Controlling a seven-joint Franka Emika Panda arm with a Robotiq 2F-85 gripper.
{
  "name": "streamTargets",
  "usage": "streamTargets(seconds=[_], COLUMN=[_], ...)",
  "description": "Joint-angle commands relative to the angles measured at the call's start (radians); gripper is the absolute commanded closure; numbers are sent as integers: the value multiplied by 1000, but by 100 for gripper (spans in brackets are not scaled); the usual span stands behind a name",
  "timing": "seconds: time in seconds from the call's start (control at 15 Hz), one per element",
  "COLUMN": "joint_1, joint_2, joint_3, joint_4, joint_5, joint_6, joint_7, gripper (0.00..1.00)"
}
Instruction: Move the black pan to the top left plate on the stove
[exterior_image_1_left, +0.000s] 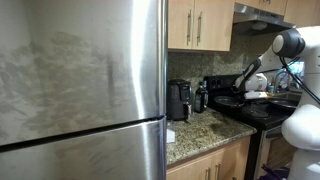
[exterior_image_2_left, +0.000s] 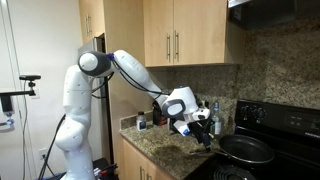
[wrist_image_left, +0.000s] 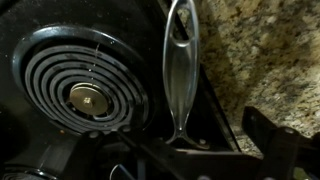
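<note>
The black pan (exterior_image_2_left: 247, 150) sits on the stove's coil cooktop (exterior_image_2_left: 290, 160), at its back left side; it also shows in an exterior view (exterior_image_1_left: 229, 101). In the wrist view its shiny handle (wrist_image_left: 180, 60) runs up from the pan's rim (wrist_image_left: 190, 152), beside a coil burner (wrist_image_left: 85, 92). My gripper (exterior_image_2_left: 204, 136) hangs low over the handle end of the pan, seen also in an exterior view (exterior_image_1_left: 247, 86). In the wrist view the gripper (wrist_image_left: 160, 142) is open; its right finger (wrist_image_left: 272, 145) stands apart from the handle. The left finger is lost in the dark.
A granite counter (wrist_image_left: 260, 50) borders the stove. A black coffee maker (exterior_image_1_left: 179, 99) and small bottles (exterior_image_2_left: 216, 118) stand on the counter. A large steel fridge (exterior_image_1_left: 80, 90) fills one side. Wood cabinets (exterior_image_2_left: 180, 35) and the stove's back panel (exterior_image_2_left: 285, 118) rise behind.
</note>
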Motion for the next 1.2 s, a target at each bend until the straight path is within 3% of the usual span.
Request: streamTargets(seconds=[0.0,0.4,0.6,0.67,0.8,1.13], joint_1=[2,12,7,8,8,14], joint_2=[-1,73,67,76,65,47], joint_3=[-1,-43,-35,-37,-29,-25], joint_4=[1,9,4,5,0,4], joint_5=[-3,-116,-94,-93,-83,-76], joint_6=[0,27,8,11,16,17], joint_7=[5,107,105,111,101,103], gripper=[0,0,0,25,35,77])
